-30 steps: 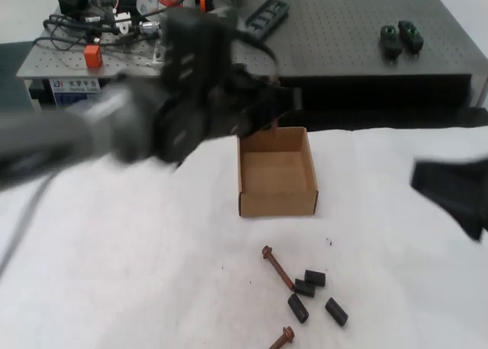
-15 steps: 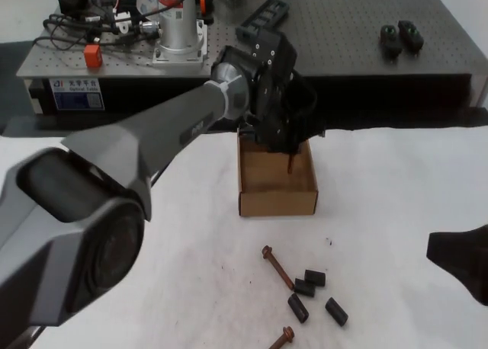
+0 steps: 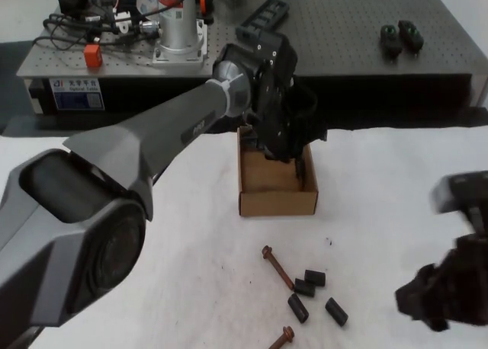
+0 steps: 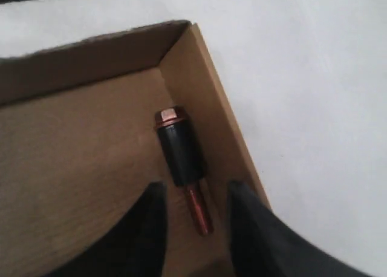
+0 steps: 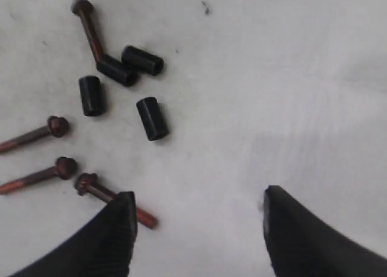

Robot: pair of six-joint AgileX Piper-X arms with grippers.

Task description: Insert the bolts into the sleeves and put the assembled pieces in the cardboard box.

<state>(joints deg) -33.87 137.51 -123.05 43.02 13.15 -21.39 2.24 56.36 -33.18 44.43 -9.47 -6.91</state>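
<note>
The cardboard box [image 3: 278, 183] stands mid-cloth. An assembled piece [image 4: 179, 149], a copper bolt in a black sleeve, lies on the box floor [image 4: 78, 162] against a side wall. My left gripper [image 4: 196, 189] hangs just above it, open, its dark fingers either side of the bolt's tip without touching. From above, the left gripper [image 3: 292, 152] is over the box's right side. Several loose black sleeves [image 5: 152, 118] and several bolts [image 5: 36, 175] lie on the white cloth. My right gripper [image 5: 199, 198] is open above the cloth beside them, holding nothing.
White cloth [image 3: 152, 242] covers the near bench. Behind the box is a dark perforated table [image 3: 343, 29] with cables, an orange block [image 3: 92, 56], a metal post [image 3: 179, 25] and small black parts. The right arm [image 3: 446, 292] is at the lower right.
The left gripper has lowered into the box and let go of the assembled piece, which now lies on the box floor. The right arm has swung in towards the loose parts.
</note>
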